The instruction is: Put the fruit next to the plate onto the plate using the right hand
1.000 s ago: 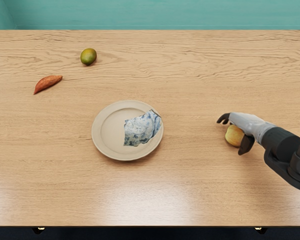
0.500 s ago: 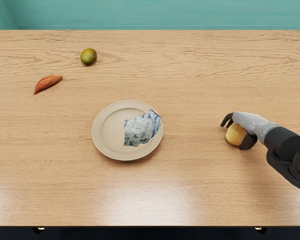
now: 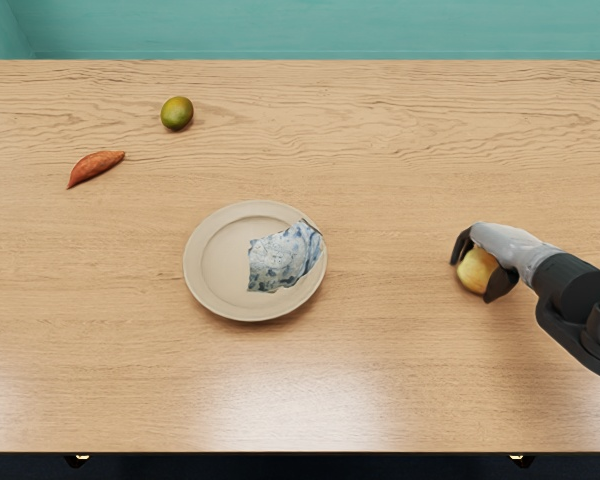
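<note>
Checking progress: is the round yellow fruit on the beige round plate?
No, the round yellow fruit is well right of the beige round plate, gripped by the right robot hand.

Open tabletop (image 3: 390, 300) between plate (image 3: 202, 262) and fruit (image 3: 473, 270)

The plate (image 3: 215, 262) sits near the middle of the tabletop (image 3: 380, 150), a little left of centre. A piece of blue-veined cheese lies on the plate's right half, its far corner reaching the rim. Well to the right of the plate, at about the same depth, is the fruit (image 3: 474, 270), with the right hand (image 3: 495, 252) wrapped around it from the right. At the far left lies a sweet potato (image 3: 95, 166). A second fruit (image 3: 177, 112) lies farther back, to its right.
</note>
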